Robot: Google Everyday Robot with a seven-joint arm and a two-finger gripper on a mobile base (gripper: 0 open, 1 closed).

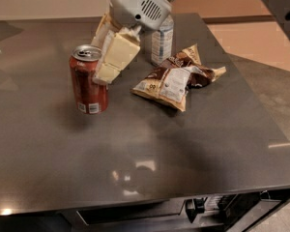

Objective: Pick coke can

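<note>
The coke can (88, 81) is red with a silver top and a small white label patch. It is upright at the left of the grey table (217, 144) and seems to hang slightly above it, with a faint shadow below. My gripper (102, 71) comes down from the top middle and is shut on the can's upper right side. One cream finger (117, 54) lies against the can. The other finger is mostly hidden behind the can.
A clear plastic water bottle (162, 40) stands just behind my gripper. A crumpled brown and white snack bag (176, 79) lies to the can's right. The table's front edge runs along the bottom, and its right edge drops to the floor (275, 76).
</note>
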